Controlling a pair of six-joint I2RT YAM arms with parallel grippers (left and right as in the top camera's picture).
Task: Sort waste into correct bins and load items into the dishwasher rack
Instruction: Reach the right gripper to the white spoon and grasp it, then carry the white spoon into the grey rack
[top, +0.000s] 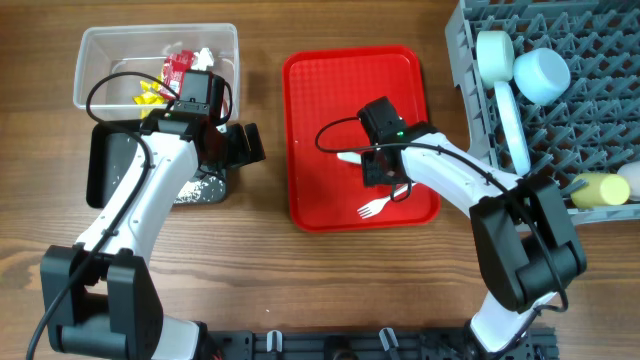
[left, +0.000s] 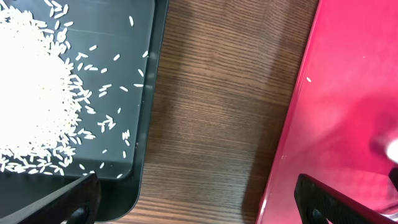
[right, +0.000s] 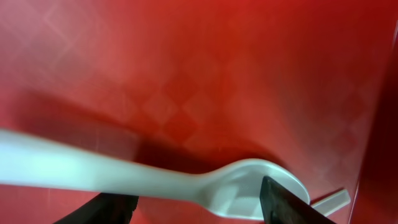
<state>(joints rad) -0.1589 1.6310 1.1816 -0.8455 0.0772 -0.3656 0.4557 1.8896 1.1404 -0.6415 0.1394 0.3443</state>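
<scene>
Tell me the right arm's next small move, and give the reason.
Probably close the right gripper on the white spoon. In the right wrist view the spoon lies flat on the red tray, its neck crossing between the open fingers, one at either side. Nothing is gripped yet, so closing seems the natural step before lifting.

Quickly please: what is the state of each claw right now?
Left claw: open, holding nothing.
Right claw: open, fingers on either side of the white plastic spoon, not clamped on it.
</scene>
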